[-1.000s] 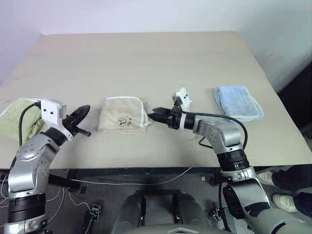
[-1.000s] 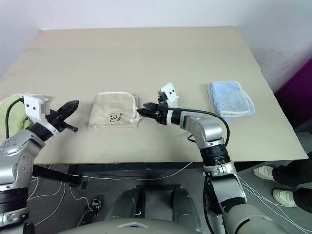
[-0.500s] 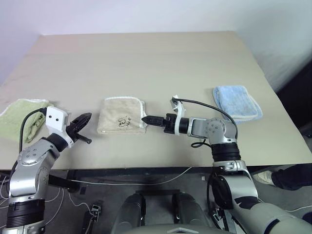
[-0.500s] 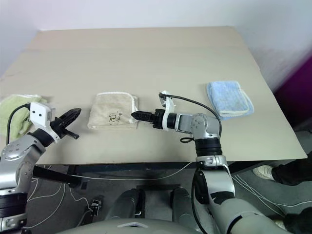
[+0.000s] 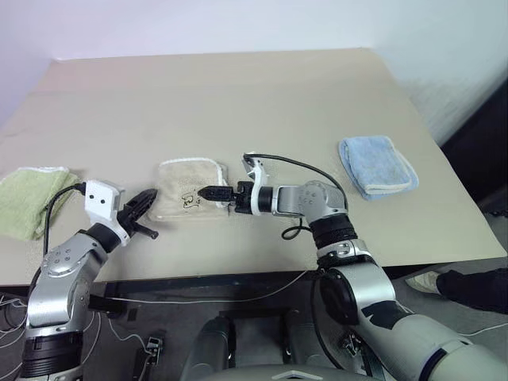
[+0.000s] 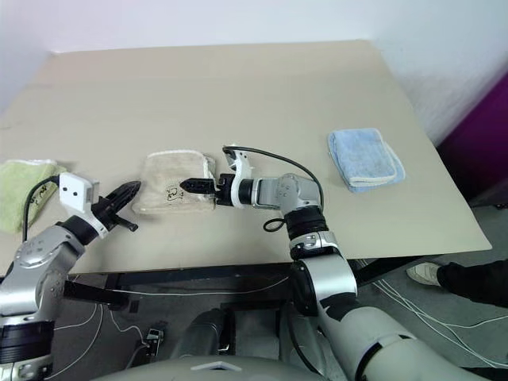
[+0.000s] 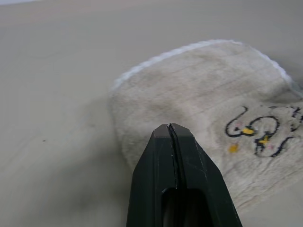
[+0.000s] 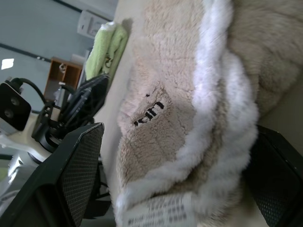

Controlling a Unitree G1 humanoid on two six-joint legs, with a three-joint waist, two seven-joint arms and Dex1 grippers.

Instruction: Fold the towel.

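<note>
Altogether I count three cloths on the worktop (image 5: pixel 238 95): one beige towel (image 5: pixel 186 190), one light-green towel (image 5: pixel 28 202) and one light-blue towel (image 5: pixel 375 165). The beige towel lies folded into a small block near the front edge, between my two hands, with white corded edging along its far and right sides and a small dark embroidered figure with yellow spots on top. The green one sits well apart at my far left, cut off by the frame edge; the blue one lies folded well apart to the right.

My left hand (image 5: pixel 143 205) hovers just beside the beige towel's left edge, its two black fingers pressed together with nothing between them; in the left wrist view they meet in a thin seam in front of the towel's rounded corner. My right hand (image 5: pixel 208 192) reaches in from the right and points leftward over the towel's right part, jaws spread wide. In the right wrist view the folded, white-edged side and a small white printed tag (image 8: pixel 158 210) lie in the gap between the two fingers (image 8: pixel 64 177); whether either pad touches the cloth I cannot tell. The tag's print is too small to read, and the layers under the fold are hidden.
</note>
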